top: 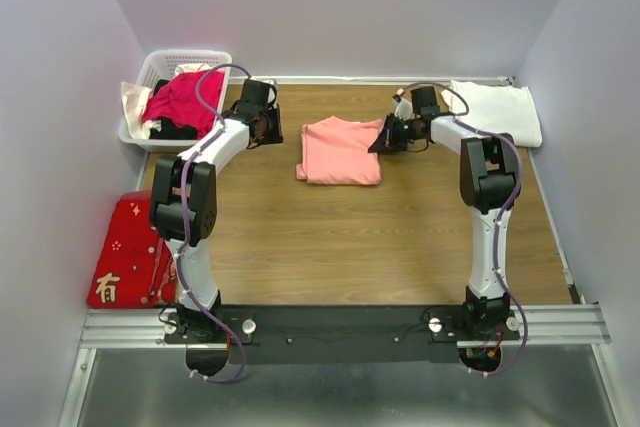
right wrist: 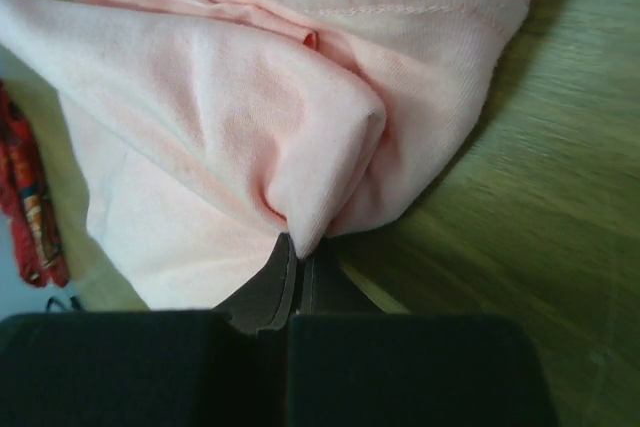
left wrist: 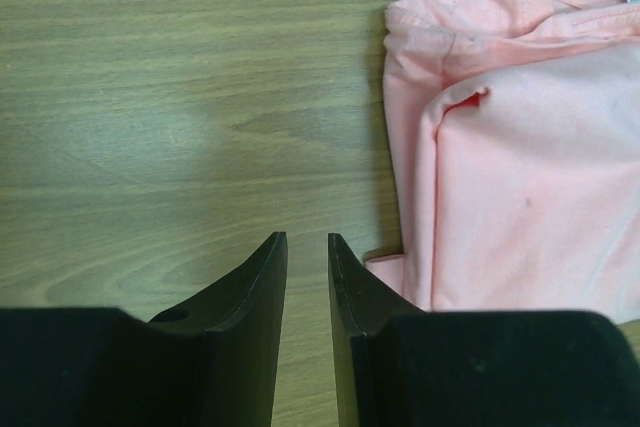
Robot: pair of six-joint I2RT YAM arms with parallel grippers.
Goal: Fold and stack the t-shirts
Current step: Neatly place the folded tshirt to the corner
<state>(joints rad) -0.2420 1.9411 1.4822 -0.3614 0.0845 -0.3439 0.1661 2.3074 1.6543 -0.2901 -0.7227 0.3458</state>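
The salmon-pink t-shirt (top: 340, 150) lies folded at the middle back of the wooden table (top: 380, 247). My right gripper (top: 385, 137) is at its right edge, shut on a pinched fold of the pink cloth (right wrist: 230, 97), which bunches up right at the fingertips of the gripper (right wrist: 300, 247). My left gripper (top: 272, 127) hovers over bare wood just left of the pink shirt (left wrist: 520, 167). In the left wrist view the gripper (left wrist: 307, 239) has its jaws a narrow gap apart, with nothing between them. A folded white t-shirt (top: 495, 107) rests in the back right corner.
A white basket (top: 150, 72) at the back left holds a magenta garment (top: 185, 97) and other clothes. A flat red cloth with gold characters (top: 125, 247) lies off the table's left edge. Walls enclose the table on three sides.
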